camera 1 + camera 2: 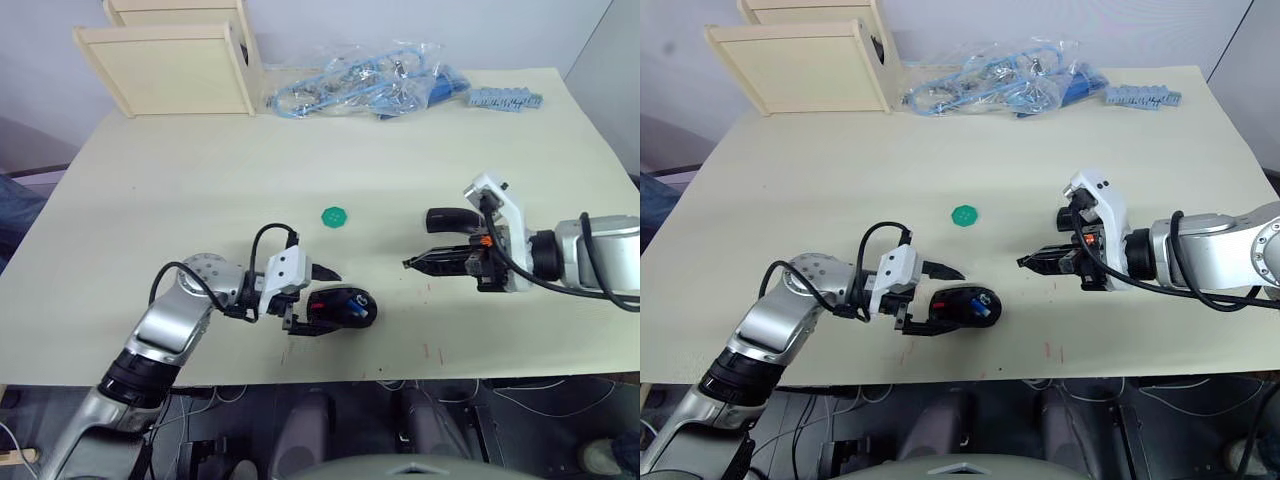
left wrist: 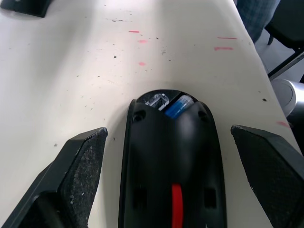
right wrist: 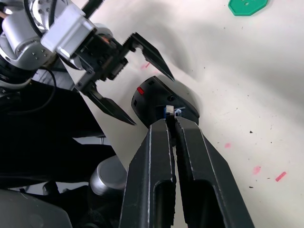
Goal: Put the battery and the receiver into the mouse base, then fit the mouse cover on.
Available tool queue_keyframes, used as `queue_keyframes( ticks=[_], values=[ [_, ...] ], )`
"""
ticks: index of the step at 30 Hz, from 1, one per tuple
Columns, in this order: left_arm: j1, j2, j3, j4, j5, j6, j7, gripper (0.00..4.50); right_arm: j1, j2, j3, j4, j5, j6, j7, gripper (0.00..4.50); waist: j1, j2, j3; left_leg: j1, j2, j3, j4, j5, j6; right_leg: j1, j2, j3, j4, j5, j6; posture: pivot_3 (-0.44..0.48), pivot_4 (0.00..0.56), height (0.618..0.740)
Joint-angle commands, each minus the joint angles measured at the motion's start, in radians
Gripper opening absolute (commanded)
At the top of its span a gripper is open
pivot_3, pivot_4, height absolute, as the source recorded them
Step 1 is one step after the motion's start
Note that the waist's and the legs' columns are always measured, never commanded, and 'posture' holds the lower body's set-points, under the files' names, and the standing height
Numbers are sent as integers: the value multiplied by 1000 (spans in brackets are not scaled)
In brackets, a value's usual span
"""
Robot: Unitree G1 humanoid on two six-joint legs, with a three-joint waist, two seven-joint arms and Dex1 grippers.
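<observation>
Pale surface, low centre of frame: mouse base lying between the spread left pincer, not yet touched; battery sitting inside. Right pincer, shut and empty, is pointing toward it.

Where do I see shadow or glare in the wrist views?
Left wrist view: a soft sheen lies on the mouse base, and a wide dim shadow crosses the table. Right wrist view: a soft grey shadow lies on the table beside the base.
</observation>
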Motion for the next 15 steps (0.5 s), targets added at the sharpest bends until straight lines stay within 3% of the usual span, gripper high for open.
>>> queue_keyframes(
  ticks=[1,15],
  values=[
    [-6,-2,-15,-12,17,-17,-1,4458,-2,-16,-7,-30,19,-25,10,0,0,0,0,0,0,0,0,0,0,0,0,0,0,0,0,0,150,740],
    [-12,-12,-34,54,60,-95,-11,4458,14,-12,-7,-51,19,-52,1,0,1,0,0,0,0,0,0,0,0,0,0,0,0,0,0,0,150,740]
  ],
)
